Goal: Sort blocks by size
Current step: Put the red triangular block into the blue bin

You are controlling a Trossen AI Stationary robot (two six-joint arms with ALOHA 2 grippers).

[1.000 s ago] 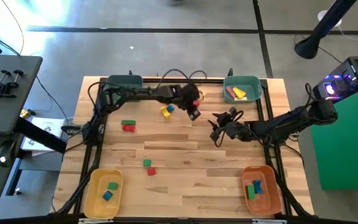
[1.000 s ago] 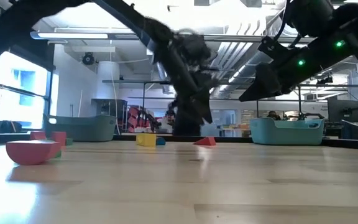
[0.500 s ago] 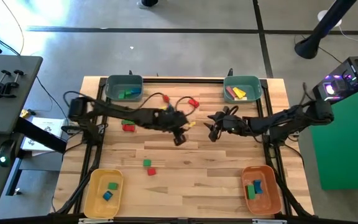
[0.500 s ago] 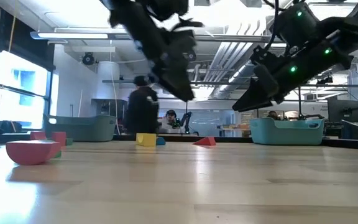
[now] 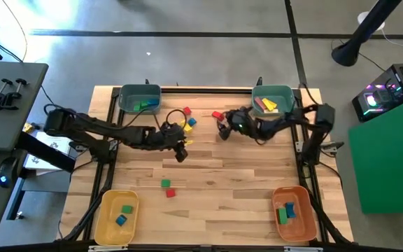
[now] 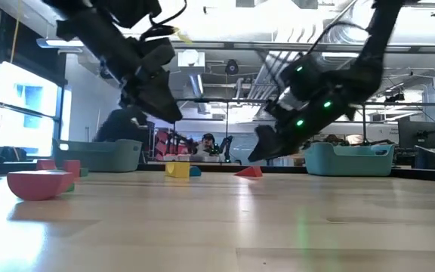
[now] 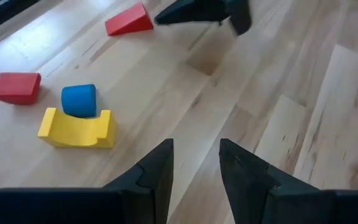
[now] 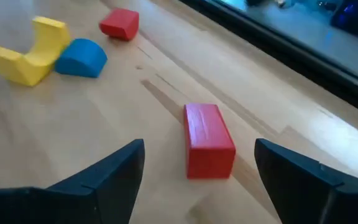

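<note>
The right gripper has its fingers spread wide and empty, held low over the table with a red bar block lying flat in the gap just ahead of the tips, touched by neither finger. In the high view that right gripper sits just beside this red bar block, which lies on the far part of the table, near the teal bin at the far right corner. Beyond the red bar, the right wrist view shows a yellow arch block with a blue half-round block touching it, and a small red block a little farther on. The left gripper has its fingers parted by a narrow gap, holding nothing, above bare wood; ahead of it lie the same yellow arch block with the blue block resting beside it, and the small red block beside them. In the high view the left gripper hangs near this cluster, to the left of the red bar. Nearer the front, a green block and a red block lie close together. The teal bin at the far left holds green blocks, the yellow bin green and blue ones, the orange bin green and blue ones.
</note>
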